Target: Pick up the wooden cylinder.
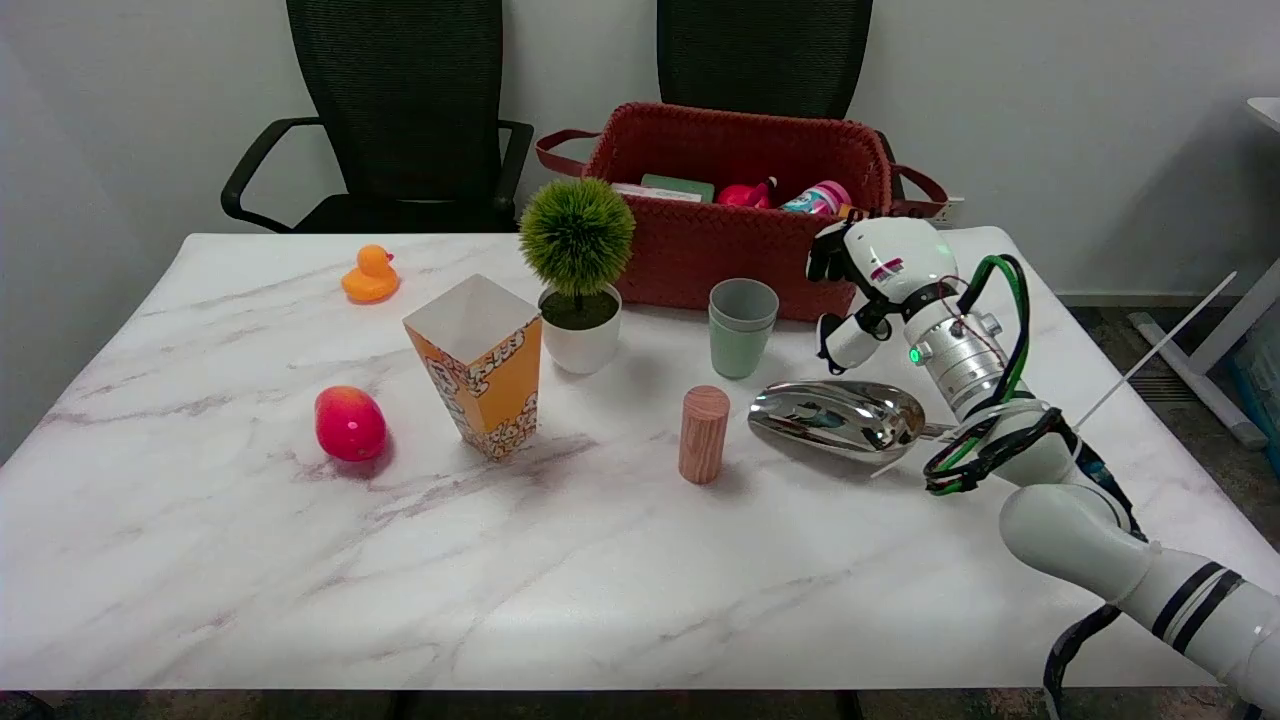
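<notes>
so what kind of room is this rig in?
Likely an office or lab test setup: two black mesh office chairs behind a white marble-pattern table, assorted props like the orange rubber duck, plain white walls.

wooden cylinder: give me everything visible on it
The light-brown wooden cylinder is a short, solid-looking post with vertical grain and a flat round top. It stands upright on the white marble-look table, just left of the shiny metal scoop, apart from it. Nothing touches it; the right hand hangs to its upper right.
</notes>
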Robot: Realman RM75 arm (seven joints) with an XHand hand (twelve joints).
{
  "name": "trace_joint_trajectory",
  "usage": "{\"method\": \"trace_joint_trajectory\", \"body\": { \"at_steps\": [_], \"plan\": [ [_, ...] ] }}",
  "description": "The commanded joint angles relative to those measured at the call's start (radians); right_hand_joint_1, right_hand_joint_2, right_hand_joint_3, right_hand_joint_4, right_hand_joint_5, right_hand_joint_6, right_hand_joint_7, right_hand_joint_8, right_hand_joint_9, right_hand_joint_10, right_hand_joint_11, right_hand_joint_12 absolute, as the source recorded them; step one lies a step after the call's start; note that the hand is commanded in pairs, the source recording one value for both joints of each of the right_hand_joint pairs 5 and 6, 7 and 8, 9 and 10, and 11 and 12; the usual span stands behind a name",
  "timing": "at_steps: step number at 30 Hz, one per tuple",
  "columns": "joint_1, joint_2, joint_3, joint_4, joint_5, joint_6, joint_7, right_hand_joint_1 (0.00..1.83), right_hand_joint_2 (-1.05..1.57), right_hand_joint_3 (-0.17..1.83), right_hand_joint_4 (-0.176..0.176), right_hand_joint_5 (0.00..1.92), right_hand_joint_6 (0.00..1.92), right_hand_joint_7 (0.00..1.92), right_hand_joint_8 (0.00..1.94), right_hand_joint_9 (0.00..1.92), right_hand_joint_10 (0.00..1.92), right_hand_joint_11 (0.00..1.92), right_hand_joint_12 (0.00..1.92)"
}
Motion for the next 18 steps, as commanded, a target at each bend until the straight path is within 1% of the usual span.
{"method": "trace_joint_trajectory", "body": {
  "at_steps": [1, 10, 18],
  "plan": [
    [0.002, 0.001, -0.019, -0.015, -0.004, 0.011, 0.018, 1.21, 0.05, 1.83, 0.0, 0.92, 0.92, 0.96, 0.96, 0.94, 0.94, 0.72, 0.72],
    [0.009, 0.002, -0.018, -0.02, 0.002, 0.007, 0.018, 1.21, 0.05, 1.83, 0.0, 0.9, 0.9, 0.96, 0.96, 0.94, 0.94, 0.71, 0.71],
    [0.015, 0.003, -0.019, -0.017, 0.005, 0.035, 0.018, 1.21, 0.05, 1.83, 0.0, 0.89, 0.89, 0.96, 0.96, 0.94, 0.94, 0.7, 0.7]
  ]
}}
